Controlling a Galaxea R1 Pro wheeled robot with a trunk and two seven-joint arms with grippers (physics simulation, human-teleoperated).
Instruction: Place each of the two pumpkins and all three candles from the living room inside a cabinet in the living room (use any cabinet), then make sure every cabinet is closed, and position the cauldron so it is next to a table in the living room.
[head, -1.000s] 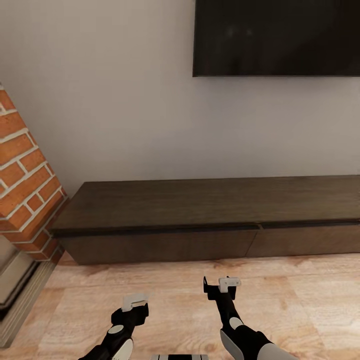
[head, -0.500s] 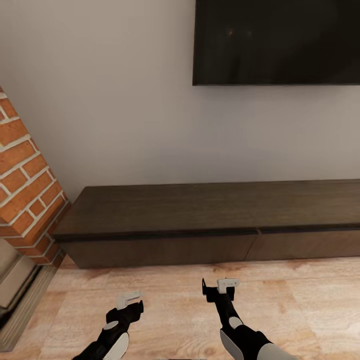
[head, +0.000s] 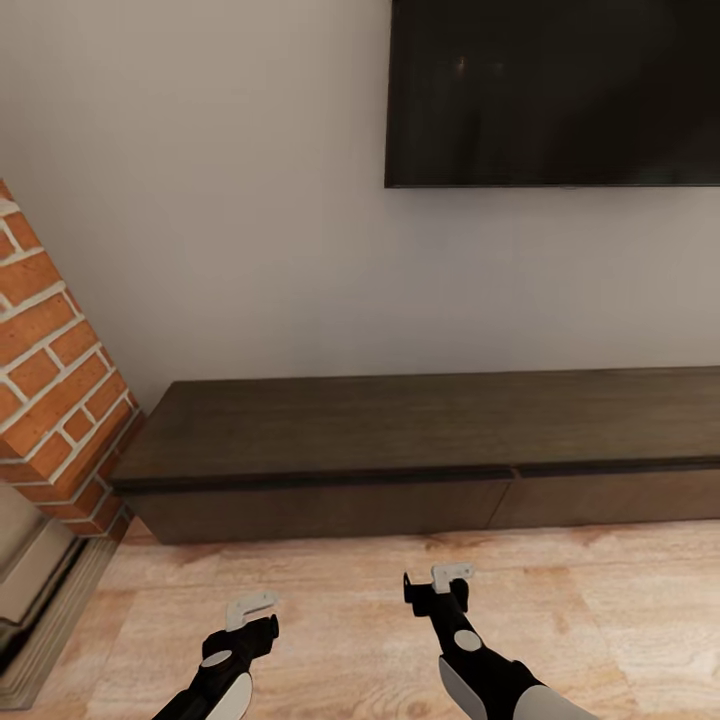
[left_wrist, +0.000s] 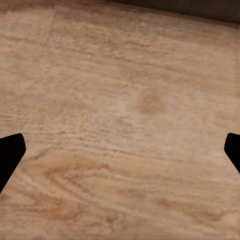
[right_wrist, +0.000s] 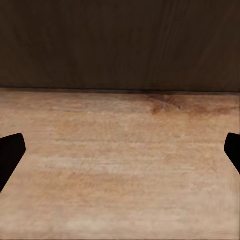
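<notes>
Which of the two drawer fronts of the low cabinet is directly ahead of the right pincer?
The longer drawer front nearer the brick fireplace; the right pincer sits before its right end.

The left tool (left_wrist: 120, 152) hangs over bare wooden floor (left_wrist: 120, 165), its two black fingertips (left_wrist: 9, 155) set wide apart with nothing held between them — only pale, tan-grained boards lie in the gap. Just ahead of the fingertips a darker brown knot (left_wrist: 150, 102) marks the wood. Farther ahead of the tool, at the far limit of the floor, runs a thin dark strip (left_wrist: 200, 7) — the bottom of the low cabinet.
</notes>
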